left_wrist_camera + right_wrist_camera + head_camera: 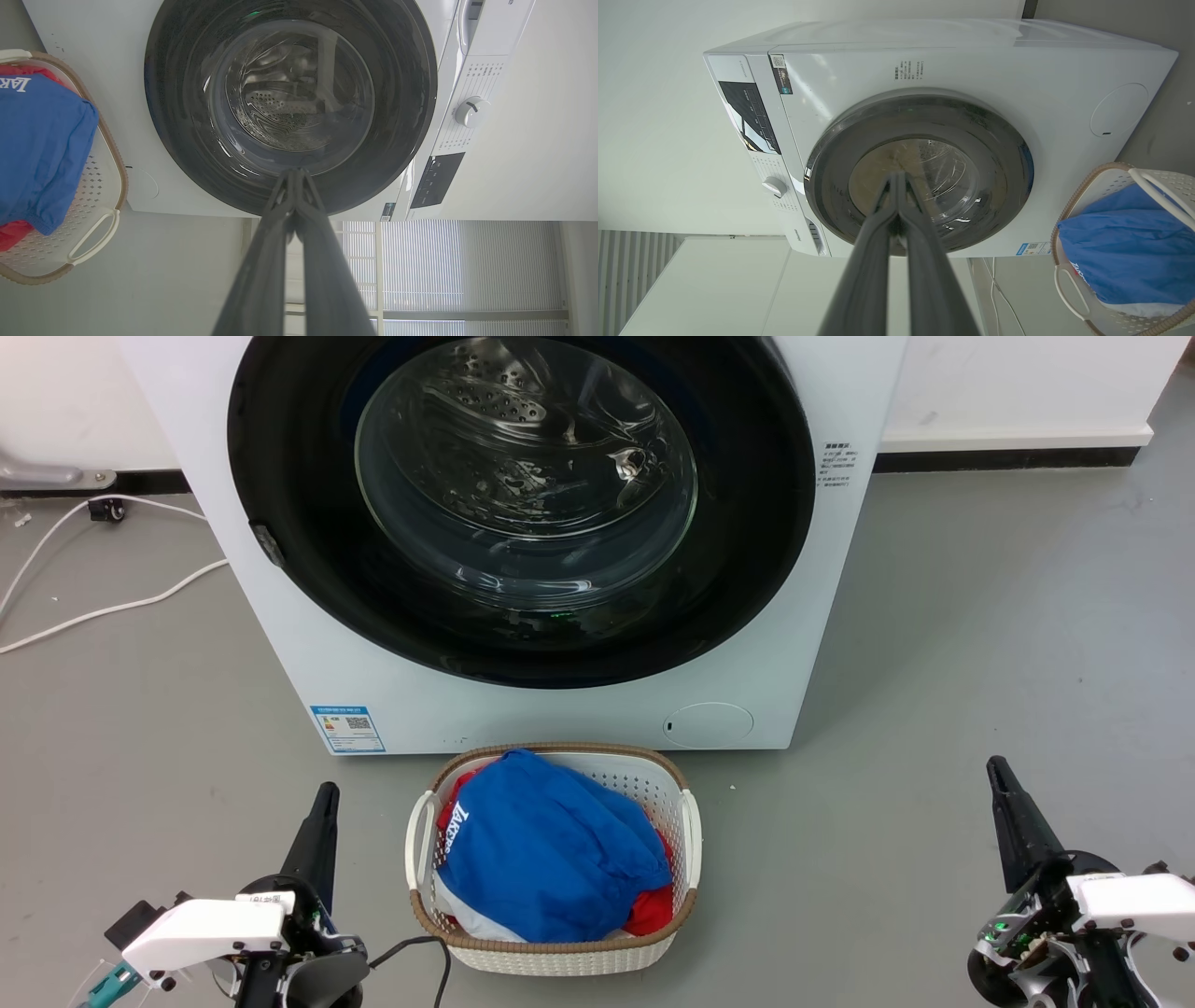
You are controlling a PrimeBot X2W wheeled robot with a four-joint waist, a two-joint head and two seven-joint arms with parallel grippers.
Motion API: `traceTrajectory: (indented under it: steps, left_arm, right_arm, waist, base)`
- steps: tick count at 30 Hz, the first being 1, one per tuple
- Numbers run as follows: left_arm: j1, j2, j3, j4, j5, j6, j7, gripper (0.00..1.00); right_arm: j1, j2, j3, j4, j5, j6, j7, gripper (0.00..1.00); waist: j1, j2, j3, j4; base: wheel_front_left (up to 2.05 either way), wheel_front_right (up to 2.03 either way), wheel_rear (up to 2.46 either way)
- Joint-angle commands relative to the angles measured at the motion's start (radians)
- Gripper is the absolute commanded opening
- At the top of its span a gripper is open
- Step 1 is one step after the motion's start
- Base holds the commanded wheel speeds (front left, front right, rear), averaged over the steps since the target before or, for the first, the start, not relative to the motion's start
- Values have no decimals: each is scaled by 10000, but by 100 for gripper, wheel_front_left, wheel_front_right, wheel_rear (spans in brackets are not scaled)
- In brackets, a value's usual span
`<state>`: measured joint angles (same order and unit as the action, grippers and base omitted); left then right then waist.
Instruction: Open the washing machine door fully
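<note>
Left of the white woven laundry basket [692,823], the left claw [327,795] is pinched closed and empty. Behind the basket stands the white boxy washing machine [560,721], its round black-rimmed glass door [523,649] flush shut. Right of the basket, the right claw [998,767] is closed too, holding nothing.

Left gripper [326,791], right gripper [997,765]: fingers [261,270] together.

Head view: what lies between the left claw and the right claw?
In the head view, a white laundry basket holding blue clothing stands between the left claw and the right claw, nearer the left.
</note>
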<state>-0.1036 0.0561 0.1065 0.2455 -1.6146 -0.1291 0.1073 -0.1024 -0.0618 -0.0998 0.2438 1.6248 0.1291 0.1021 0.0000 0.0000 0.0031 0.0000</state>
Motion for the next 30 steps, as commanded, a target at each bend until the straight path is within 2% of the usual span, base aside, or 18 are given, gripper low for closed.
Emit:
traceTrajectory:
  steps: [1, 6, 7, 17, 21, 30]
  left_arm:
    - [-92, -17, 35, 7, 17, -29, 38, 0]
    - [-92, -20, 41, 7, 24, -29, 44, 0]
    - [12, -6, -6, 27, 0, 2, -5, 100]
    - [-8, 0, -597, -173, 262, 3, -441, 100]
    - [-86, 103, -860, -275, 1003, 1, -643, 100]
    - [-84, 11, -999, -674, 3013, -2, -1036, 100]
  right_arm:
    - [-100, 31, -15, 22, -87, 29, 15, 0]
    - [-101, 39, -25, 21, -77, 29, 26, 0]
    - [18, 10, -11, 22, -38, 0, 1, 100]
    - [262, -22, 258, -201, -400, 2, -387, 100]
    - [298, -75, 362, -284, -933, 3, -614, 100]
    - [348, -92, 483, -539, -3183, 5, -1013, 100]
  waist:
    - [0, 0, 0, 0]
    - [0, 0, 0, 0]
    - [0, 0, 0, 0]
    - [0, 0, 8, -4]
    - [0, 0, 11, -8]
    - [0, 0, 24, -26]
  base:
    - [0, 0, 0]
    - [0, 0, 0]
    - [0, 0, 0]
    - [0, 0, 0]
    - [0, 0, 0]
    - [0, 0, 0]
